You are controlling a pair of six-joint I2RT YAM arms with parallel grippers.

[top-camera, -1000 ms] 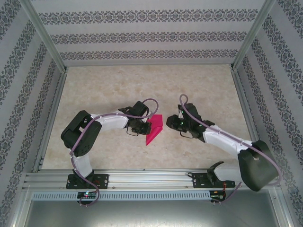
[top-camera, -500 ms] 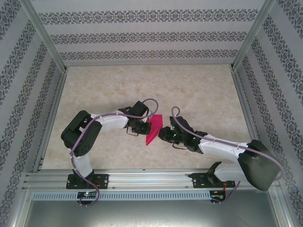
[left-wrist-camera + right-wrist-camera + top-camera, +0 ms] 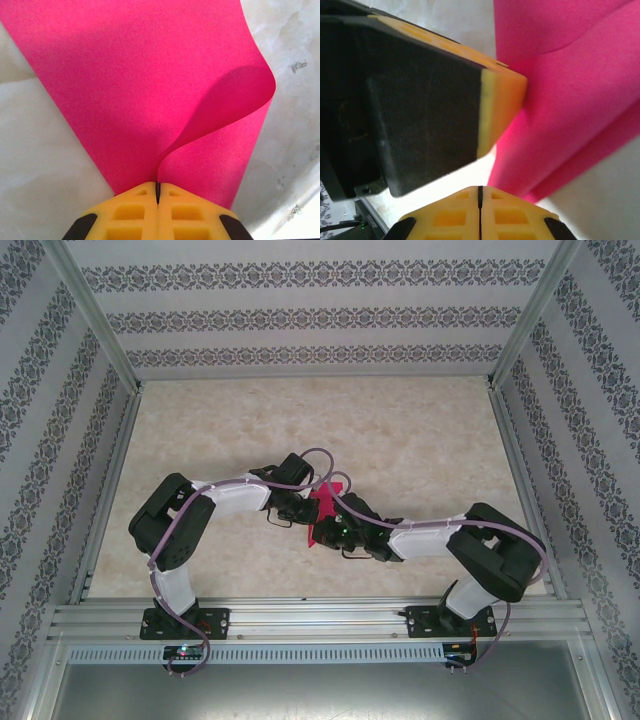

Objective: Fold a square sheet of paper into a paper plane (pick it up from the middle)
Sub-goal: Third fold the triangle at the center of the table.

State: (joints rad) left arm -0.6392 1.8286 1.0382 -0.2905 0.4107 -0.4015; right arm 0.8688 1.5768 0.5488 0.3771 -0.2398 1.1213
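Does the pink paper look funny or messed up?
Yes. The pink paper isn't flat: one side bends over in a soft, uncreased curl where the left pincer pinches its edge. No rips or crumples show.

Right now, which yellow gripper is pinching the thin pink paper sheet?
The left gripper: the thin magenta-pink paper sheet runs into its closed jaws. The right gripper is shut beside it.

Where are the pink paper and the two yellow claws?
pink paper (image 3: pixel 130 90), left wrist view, middle of the sheet.
left gripper (image 3: pixel 157 192), left wrist view, seam between closed fingertips.
right gripper (image 3: pixel 480 195), right wrist view, seam between closed fingertips.
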